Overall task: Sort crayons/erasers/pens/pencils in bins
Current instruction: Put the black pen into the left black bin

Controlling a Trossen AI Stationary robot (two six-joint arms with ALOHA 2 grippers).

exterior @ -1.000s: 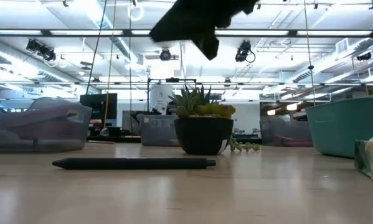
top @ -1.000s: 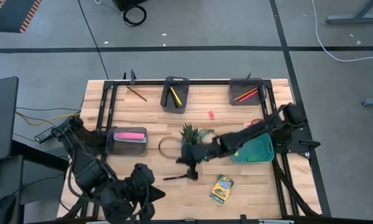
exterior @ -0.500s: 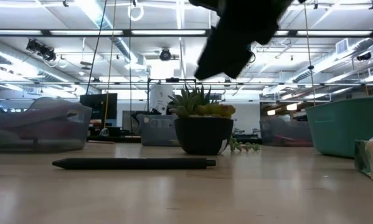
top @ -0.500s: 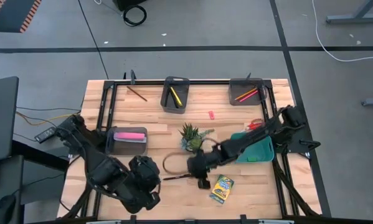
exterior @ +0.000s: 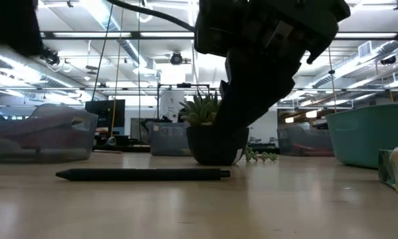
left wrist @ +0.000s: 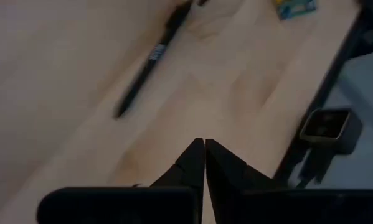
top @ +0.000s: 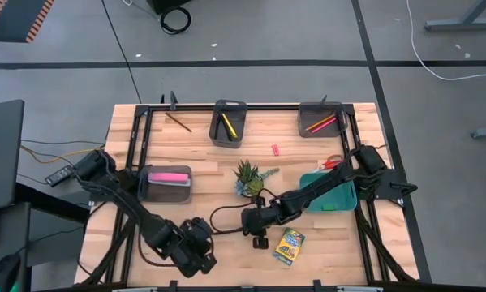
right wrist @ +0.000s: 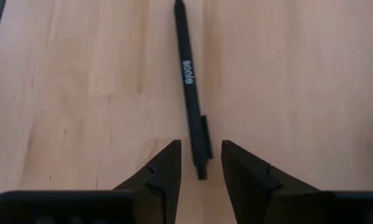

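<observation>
1. Right gripper (right wrist: 200, 163), jaws parted, hangs over the clip end of the black pen (right wrist: 190, 84), which lies flat on the table (right wrist: 298, 93).
2. Lower squarely astride the barrel before closing.
3. Left gripper (left wrist: 205, 155), fingers pressed together, comes down nearby.

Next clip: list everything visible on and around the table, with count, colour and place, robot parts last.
Black pen: one, lying on the bare wood near the front middle, between the right gripper's open fingers.
Crayon box: one, yellow and green, front of the table, right of the pen.
Grey bins: three; the back middle bin holds a yellow stick, the back right bin red and orange sticks, the left bin a long pink bar.
Teal bin: one, right side.
Potted plant: one, green, centre.
Small red-pink piece: one, behind the plant.
Left gripper: shut, empty, front left.
Right gripper: open, low over the pen.
</observation>
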